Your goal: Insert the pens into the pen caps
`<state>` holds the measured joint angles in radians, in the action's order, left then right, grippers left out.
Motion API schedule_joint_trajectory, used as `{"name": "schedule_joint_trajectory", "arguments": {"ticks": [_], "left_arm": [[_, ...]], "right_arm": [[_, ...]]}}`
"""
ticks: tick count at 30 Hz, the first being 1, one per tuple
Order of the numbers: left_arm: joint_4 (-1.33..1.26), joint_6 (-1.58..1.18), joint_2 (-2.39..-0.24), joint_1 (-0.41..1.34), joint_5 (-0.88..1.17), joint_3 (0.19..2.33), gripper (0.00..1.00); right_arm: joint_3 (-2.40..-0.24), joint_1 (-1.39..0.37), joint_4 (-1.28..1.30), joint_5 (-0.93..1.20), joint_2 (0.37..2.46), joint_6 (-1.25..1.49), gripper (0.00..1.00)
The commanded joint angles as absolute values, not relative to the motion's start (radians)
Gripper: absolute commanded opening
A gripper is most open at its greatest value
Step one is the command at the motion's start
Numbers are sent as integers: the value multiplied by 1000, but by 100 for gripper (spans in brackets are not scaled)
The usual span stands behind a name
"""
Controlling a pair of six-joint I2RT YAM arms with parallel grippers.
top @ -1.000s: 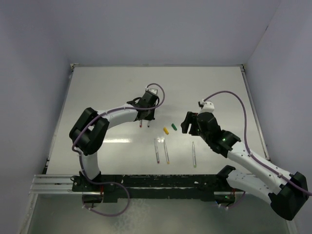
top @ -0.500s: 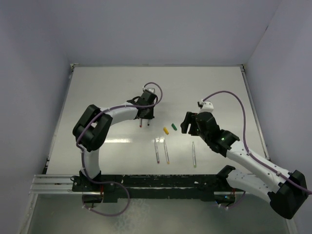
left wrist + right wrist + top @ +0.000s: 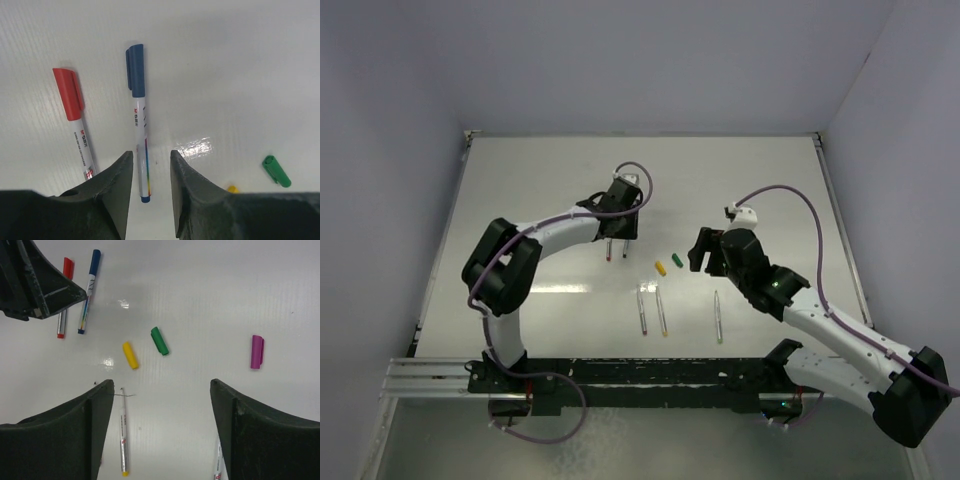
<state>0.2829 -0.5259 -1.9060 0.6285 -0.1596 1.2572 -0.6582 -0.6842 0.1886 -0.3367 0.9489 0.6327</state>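
Two capped pens lie side by side: one with a red cap (image 3: 75, 125) and one with a blue cap (image 3: 139, 125). My left gripper (image 3: 150, 155) is open and empty just above their back ends; in the top view it (image 3: 617, 230) sits right behind them. Loose caps lie on the table: yellow (image 3: 130, 355), green (image 3: 160, 341) and purple (image 3: 257, 352). My right gripper (image 3: 161, 385) is wide open and empty, hovering near the yellow and green caps. Three uncapped pens (image 3: 641, 310) (image 3: 661, 312) (image 3: 717, 317) lie nearer the arm bases.
The white table (image 3: 540, 180) has a raised rim on the left, back and right. The purple cap is hidden under the right arm in the top view. The left gripper's black body (image 3: 35, 285) shows at the top left of the right wrist view.
My left gripper has shifted slightly back, away from the two capped pens, which stay on the table. The right arm has not visibly moved.
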Motion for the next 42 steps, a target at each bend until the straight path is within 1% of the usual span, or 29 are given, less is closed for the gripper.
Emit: {"name": "schedule_joint_trajectory", "arguments": {"ticks": [1,4,8,14,16,21,27,36,42], "left_arm": [[267,-485,-1770,623,-130,1308,39],[271,-467,-1723,628,-102,1294,39],[283,-461,-1662,659,-100,1223,36],[362,-508,-1580,775,-146,1102,37],[394,-541,-1560,820,-165,1071,38],[396,-628,-1521,916,-123,993,44],[429,-672,-1511,999,-159,979,48],[418,-736,-1590,1069,-150,972,49],[439,-761,-1604,1083,-175,972,50]], "right_arm": [[-685,-684,171,-377,943,637,83],[-687,-683,179,-411,951,639,100],[-690,-681,183,-459,973,641,100],[-690,-676,217,-519,976,647,100],[-685,-671,219,-522,960,648,100],[-652,-669,206,-545,887,634,100],[-635,-667,227,-523,859,637,100],[-599,-667,202,-496,816,655,100],[-582,-666,198,-488,797,652,100]]}}
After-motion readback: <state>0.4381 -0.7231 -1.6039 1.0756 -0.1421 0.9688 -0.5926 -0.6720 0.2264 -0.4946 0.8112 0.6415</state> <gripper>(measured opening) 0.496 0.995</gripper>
